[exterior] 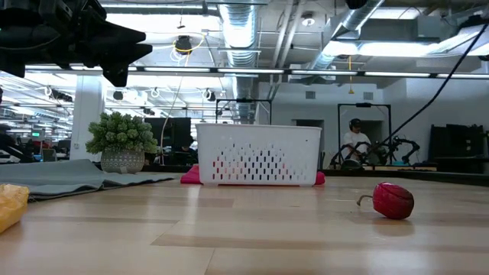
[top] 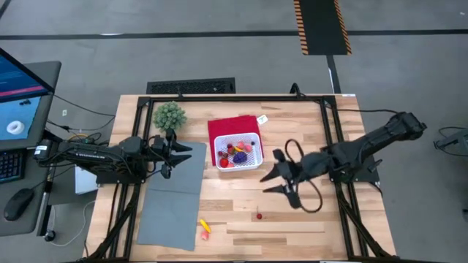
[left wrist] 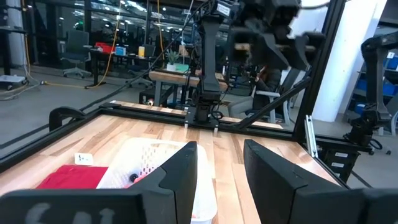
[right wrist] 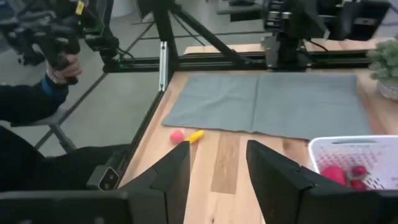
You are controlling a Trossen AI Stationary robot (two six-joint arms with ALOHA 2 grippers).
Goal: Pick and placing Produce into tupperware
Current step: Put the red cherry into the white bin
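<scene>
Right tool (top: pixel 276 177) of mine hangs open and empty just beside the white basket (top: pixel 255 162), which holds berries on the red cloth (top: pixel 223 126). One red berry (top: pixel 259 215) lies on the desk (top: pixel 307 226); left tool (top: pixel 175 154) hovers parted, empty.

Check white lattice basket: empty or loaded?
Loaded. The white lattice basket holds several small red, pink and purple toy produce pieces, seen from overhead.

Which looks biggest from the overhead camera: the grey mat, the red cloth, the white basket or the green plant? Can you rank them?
Largest to smallest in the high view:
1. grey mat
2. red cloth, partly hidden under the basket
3. white basket, close to the cloth, so that pair is unsure
4. green plant
</scene>
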